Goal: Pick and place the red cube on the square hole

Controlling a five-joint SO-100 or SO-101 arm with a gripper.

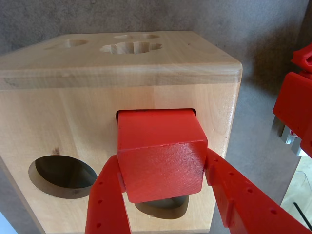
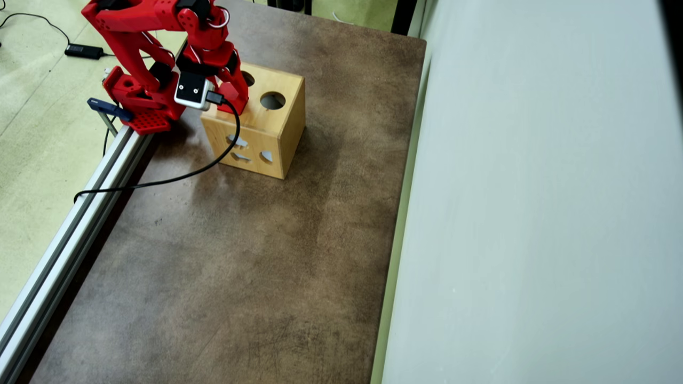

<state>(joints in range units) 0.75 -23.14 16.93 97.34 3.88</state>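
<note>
My gripper [image 1: 163, 195] is clamped on the red cube [image 1: 158, 153]: in the wrist view the two red fingers [image 1: 105, 204] rise from the lower edge of the frame and press against the cube's left and right faces, one on each side. The cube fills the centre of that frame. Its far end sits at the square hole [image 1: 192, 111], of which only a thin dark strip shows along the cube's top edge and at its upper right corner. The cube looks partly entered into the opening, but I cannot tell how deep.

The hole belongs to the wooden box [image 1: 58, 112], whose pale face takes up most of the wrist view. On the same face, a round hole [image 1: 63, 175] lies at lower left, and another dark rounded cut-out [image 1: 163, 205] shows just beneath the cube, between my fingers. More cut-outs sit on the adjoining face at the top of the frame.

In the overhead view the box [image 2: 283, 133] stands on the brown table [image 2: 240, 256] in the upper left part of the frame, with the arm [image 2: 160, 32] bent over its left half. The cube and the square hole are hidden under the arm there. A white camera module [image 2: 191, 89] rides on the wrist, and a black cable [image 2: 160, 180] trails from it towards the aluminium rail [image 2: 80, 213] along the table's left edge.
</note>
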